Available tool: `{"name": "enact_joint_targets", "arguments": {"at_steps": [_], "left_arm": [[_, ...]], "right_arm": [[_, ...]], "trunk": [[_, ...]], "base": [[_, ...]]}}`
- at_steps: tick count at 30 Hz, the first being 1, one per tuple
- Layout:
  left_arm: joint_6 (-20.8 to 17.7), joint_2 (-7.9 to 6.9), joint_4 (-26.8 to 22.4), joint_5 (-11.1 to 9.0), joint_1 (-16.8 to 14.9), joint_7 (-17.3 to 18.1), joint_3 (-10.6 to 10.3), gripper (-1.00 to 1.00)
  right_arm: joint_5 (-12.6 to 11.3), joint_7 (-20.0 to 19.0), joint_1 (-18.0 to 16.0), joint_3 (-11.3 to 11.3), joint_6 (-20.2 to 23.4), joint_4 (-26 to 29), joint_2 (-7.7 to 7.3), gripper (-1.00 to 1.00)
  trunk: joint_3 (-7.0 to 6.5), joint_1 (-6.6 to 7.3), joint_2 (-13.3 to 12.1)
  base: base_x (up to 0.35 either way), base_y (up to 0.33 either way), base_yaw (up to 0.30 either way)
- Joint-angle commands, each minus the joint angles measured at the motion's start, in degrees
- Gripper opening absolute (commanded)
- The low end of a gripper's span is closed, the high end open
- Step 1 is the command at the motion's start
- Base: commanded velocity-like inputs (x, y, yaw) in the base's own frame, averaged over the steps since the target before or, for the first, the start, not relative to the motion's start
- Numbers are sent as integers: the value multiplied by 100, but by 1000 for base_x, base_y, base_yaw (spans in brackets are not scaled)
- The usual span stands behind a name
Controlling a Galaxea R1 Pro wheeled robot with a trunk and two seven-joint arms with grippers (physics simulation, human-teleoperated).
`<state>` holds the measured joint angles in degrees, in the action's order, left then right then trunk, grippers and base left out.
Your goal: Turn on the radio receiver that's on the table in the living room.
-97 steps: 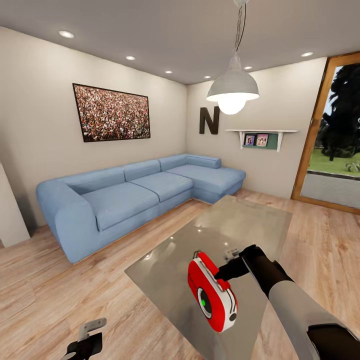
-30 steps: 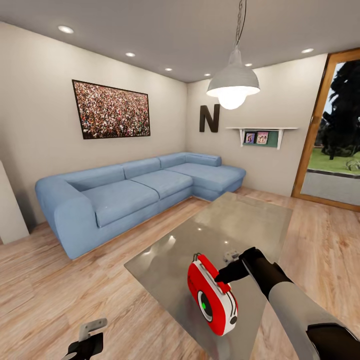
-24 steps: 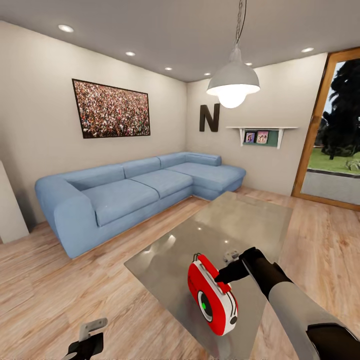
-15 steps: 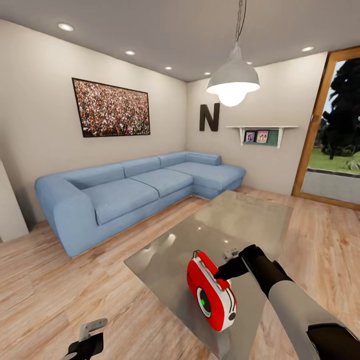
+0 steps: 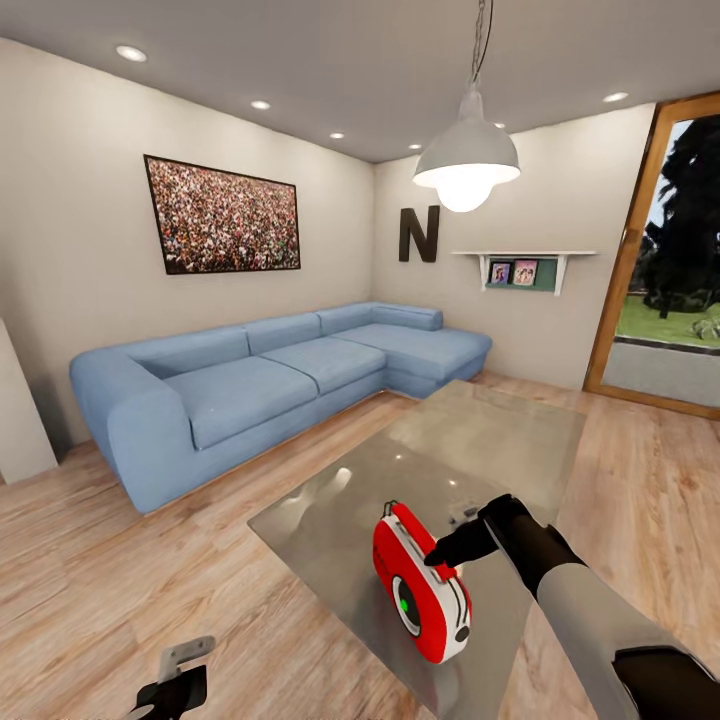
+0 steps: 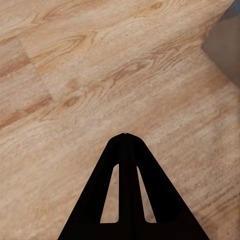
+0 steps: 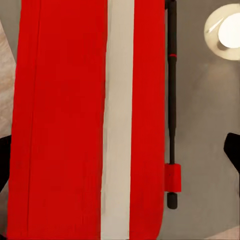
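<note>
The radio receiver (image 5: 420, 590) stands on edge near the front end of the glass table (image 5: 470, 440), its red face and grey-green dial turned toward me. My right gripper (image 5: 440, 550) reaches to its upper rear edge, touching it. In the right wrist view the red casing and white edge band of the radio receiver (image 7: 75, 120) lie between the spread fingers of my right gripper (image 7: 119, 155), which is open, with a thin black antenna (image 7: 171, 100) alongside. My left gripper (image 5: 180, 665) hangs low over the wood floor; its fingers (image 6: 125, 136) meet at the tips, shut and holding nothing.
A blue corner sofa (image 5: 280, 385) runs along the left and far walls. A white pendant lamp (image 5: 466, 165) hangs above the table. Glass doors (image 5: 670, 290) stand at the right. Wood plank floor (image 5: 120, 560) surrounds the table.
The radio receiver has edged very slightly to the left under the right gripper's fingers. The head view has drifted a little. The left arm has stayed put.
</note>
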<state>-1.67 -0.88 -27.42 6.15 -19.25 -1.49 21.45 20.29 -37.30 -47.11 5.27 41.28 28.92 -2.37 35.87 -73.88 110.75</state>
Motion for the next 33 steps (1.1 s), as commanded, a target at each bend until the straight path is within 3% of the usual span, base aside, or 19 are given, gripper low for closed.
{"name": "enact_joint_targets", "arguments": {"at_steps": [1,12,33], "left_arm": [[0,0,0,0,0,0,0,-100],[1,-28,0,44,0,-8,-25,-100],[10,-35,8,62,0,-26,-43,-100]], "right_arm": [[-1,-2,0,0,1,0,0,100],[1,-6,0,0,-5,0,0,100],[6,0,0,0,-6,0,0,100]], "trunk": [[0,0,0],[0,0,0],[-377,461,-842]], "base": [[0,0,0],[0,0,0],[0,0,0]]}}
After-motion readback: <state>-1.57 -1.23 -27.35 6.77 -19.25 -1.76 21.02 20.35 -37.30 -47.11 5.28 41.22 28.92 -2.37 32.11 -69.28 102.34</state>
